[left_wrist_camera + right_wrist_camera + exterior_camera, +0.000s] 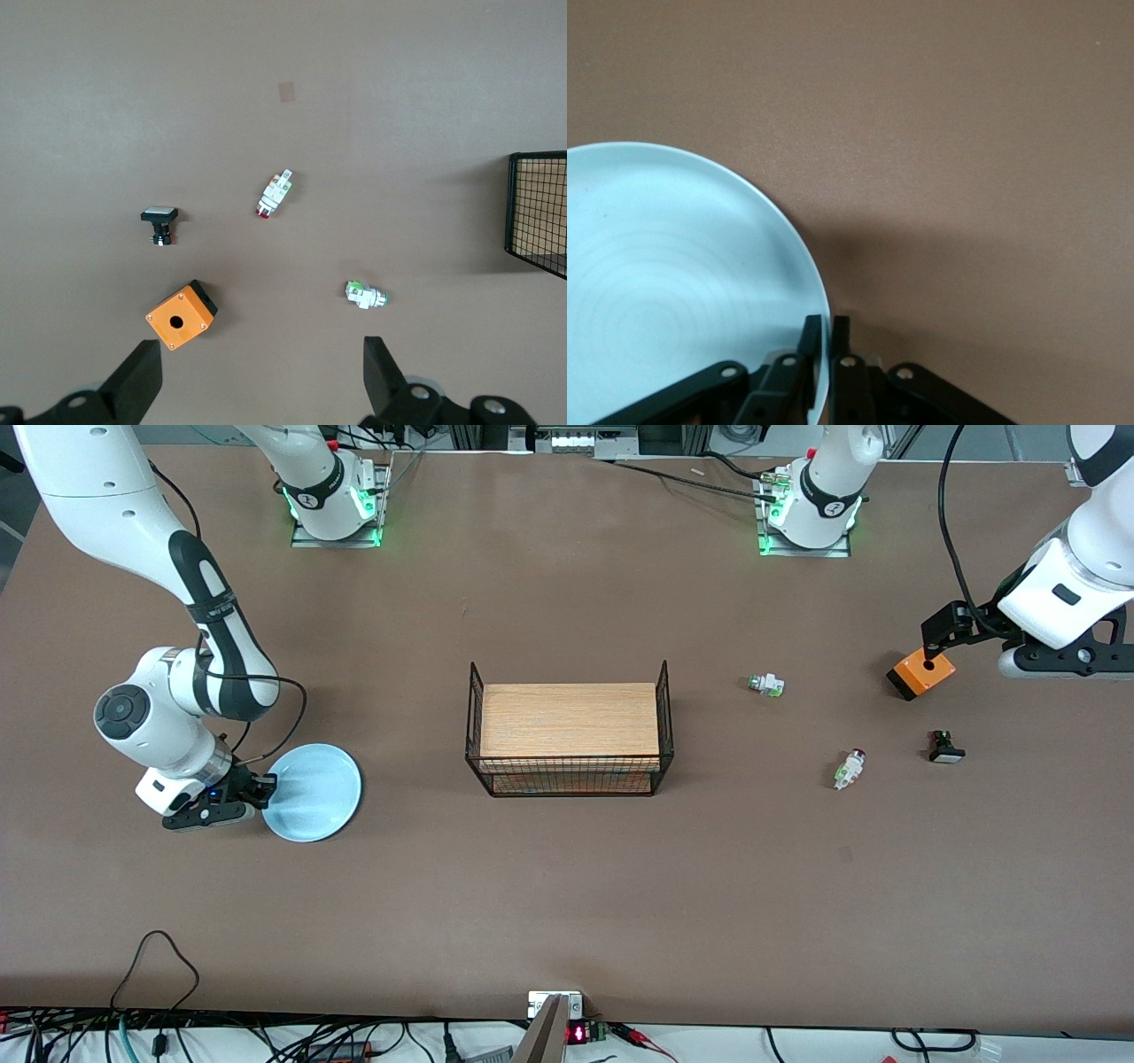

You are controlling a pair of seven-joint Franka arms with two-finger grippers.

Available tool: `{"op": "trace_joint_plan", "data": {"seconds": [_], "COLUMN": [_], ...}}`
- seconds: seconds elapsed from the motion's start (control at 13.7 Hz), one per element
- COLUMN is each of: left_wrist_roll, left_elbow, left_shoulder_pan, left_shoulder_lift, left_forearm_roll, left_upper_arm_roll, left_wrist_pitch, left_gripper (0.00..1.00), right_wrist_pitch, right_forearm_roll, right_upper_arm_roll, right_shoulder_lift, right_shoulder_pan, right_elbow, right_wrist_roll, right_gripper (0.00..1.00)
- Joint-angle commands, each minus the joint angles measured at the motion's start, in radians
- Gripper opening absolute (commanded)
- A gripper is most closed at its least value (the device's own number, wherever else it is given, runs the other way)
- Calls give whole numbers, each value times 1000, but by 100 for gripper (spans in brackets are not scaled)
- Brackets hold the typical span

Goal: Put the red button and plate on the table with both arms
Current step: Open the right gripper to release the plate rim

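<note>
The light-blue plate (319,793) is at the right arm's end of the table (567,903). My right gripper (260,789) is shut on its rim, which passes between the fingers in the right wrist view (827,354), beside the plate's face (673,292). The red button (849,769) lies on its side on the bare table toward the left arm's end; it also shows in the left wrist view (275,194). My left gripper (1059,657) hangs open and empty in the air by the orange box (921,673), its fingers spread wide (261,376).
A green-capped switch (766,685) and a black switch with a white cap (946,748) lie near the red button. The orange box (181,315) has a round hole in its top. A wood-topped black wire rack (569,740) stands mid-table.
</note>
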Motion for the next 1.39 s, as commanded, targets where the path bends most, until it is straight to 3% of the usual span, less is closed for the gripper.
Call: {"op": "trace_joint_plan", "data": {"seconds": [0.0, 0.15, 0.22, 0.8, 0.95, 1.32], "left_wrist_roll": [6, 6, 7, 9, 9, 24], "left_elbow": [23, 23, 23, 23, 23, 23], "left_shoulder_pan": [-2, -3, -3, -2, 1, 1], "left_shoulder_lift": [4, 4, 4, 4, 2, 4], "left_forearm_roll": [-26, -26, -26, -24, -24, -24], "left_upper_arm_roll": [-1, -1, -1, 1, 1, -1], "left_wrist_pitch": [-24, -24, -24, -24, -24, -21], "left_gripper": [100, 100, 100, 100, 100, 100], "right_wrist_pitch": [21, 24, 30, 70, -83, -738], "right_forearm_roll": [3, 3, 6, 12, 12, 9], "right_upper_arm_roll": [24, 26, 26, 27, 27, 15], "right_shoulder_lift": [1, 4, 6, -11, -55, -144], "right_shoulder_pan": [-19, -19, -17, -20, -13, -20], "right_elbow": [-8, -5, -3, -31, 15, 346], "right_wrist_roll": [-25, -25, -23, -15, -14, 33], "right_gripper": [38, 63, 100, 100, 100, 100]}}
